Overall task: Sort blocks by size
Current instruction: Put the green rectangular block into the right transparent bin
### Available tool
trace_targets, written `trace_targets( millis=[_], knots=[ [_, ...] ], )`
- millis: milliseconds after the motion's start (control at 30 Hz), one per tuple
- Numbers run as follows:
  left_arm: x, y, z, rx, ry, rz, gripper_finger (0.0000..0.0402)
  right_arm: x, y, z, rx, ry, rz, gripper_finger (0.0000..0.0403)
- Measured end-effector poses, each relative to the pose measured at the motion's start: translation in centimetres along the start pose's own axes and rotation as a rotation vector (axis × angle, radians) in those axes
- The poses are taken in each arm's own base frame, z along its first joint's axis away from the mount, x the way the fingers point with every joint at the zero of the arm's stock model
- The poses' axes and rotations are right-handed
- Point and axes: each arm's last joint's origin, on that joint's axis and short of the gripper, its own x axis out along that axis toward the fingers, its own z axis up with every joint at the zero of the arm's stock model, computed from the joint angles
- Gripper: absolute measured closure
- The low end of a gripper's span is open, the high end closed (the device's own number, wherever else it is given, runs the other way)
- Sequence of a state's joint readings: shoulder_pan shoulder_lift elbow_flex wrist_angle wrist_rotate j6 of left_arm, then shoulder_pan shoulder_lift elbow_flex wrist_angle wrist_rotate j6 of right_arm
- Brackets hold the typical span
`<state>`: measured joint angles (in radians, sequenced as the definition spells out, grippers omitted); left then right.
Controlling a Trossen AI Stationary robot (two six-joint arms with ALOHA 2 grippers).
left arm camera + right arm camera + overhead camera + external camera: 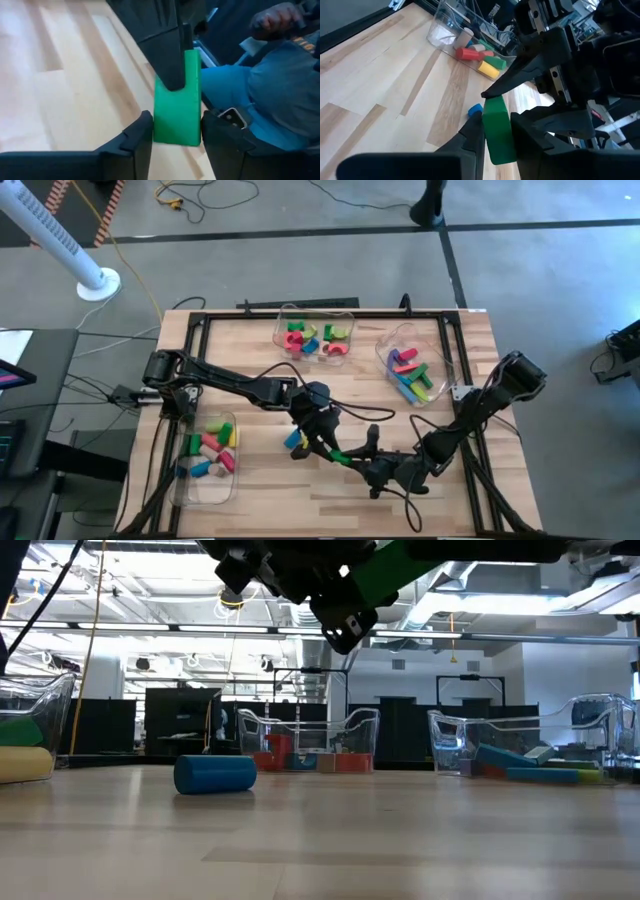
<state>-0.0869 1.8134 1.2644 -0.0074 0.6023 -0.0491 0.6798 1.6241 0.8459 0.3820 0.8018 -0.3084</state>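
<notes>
A green block (341, 455) hangs above the table's near middle, and both grippers are shut on it from opposite ends. My left gripper (175, 135) comes at it from the table's left, my right gripper (497, 135) from the right. In the low view the green block (392, 575) shows high above the wood. A blue cylinder block (215, 773) lies on its side on the table just left of the grippers, and shows as the blue block (293, 440) from above. Other blocks lie in clear bins. My left gripper pinches one end of the green block (176, 131) between its two fingers, one on each narrow side. The fingers slant down from the table's left, along the block. The block is lifted clear of the table. My right gripper pinches the block's other end (499, 145) between its two fingers, coming nearly level from the table's right. One finger (170, 55) lies against a broad face of the block. The block hangs in the air between the two grippers.
Clear bins with blocks stand at the far middle (315, 335), the far right (415, 365) and the near left (210, 455). A black frame (300, 315) runs round the table's edges. A person in blue (280, 90) sits beyond the near edge.
</notes>
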Motion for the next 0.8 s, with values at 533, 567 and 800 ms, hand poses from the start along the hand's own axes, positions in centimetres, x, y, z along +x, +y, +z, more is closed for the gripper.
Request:
trace_targets(
  millis=[533,567,800],
  knots=[
    [-8.9,-3.7,2.0,0.017,0.1,0.195,0.022,-1.0,-0.7,0.1,0.067,0.232,-0.26,0.0306],
    [-9.5,-4.3,2.0,0.018,0.108,0.224,0.022,-1.0,-1.1,-0.1,0.076,0.257,-0.268,0.0306],
    [-13.1,-7.7,1.6,0.015,0.194,0.457,0.022,-2.4,-4.8,-1.2,0.171,0.396,-0.349,0.0306]
  ],
)
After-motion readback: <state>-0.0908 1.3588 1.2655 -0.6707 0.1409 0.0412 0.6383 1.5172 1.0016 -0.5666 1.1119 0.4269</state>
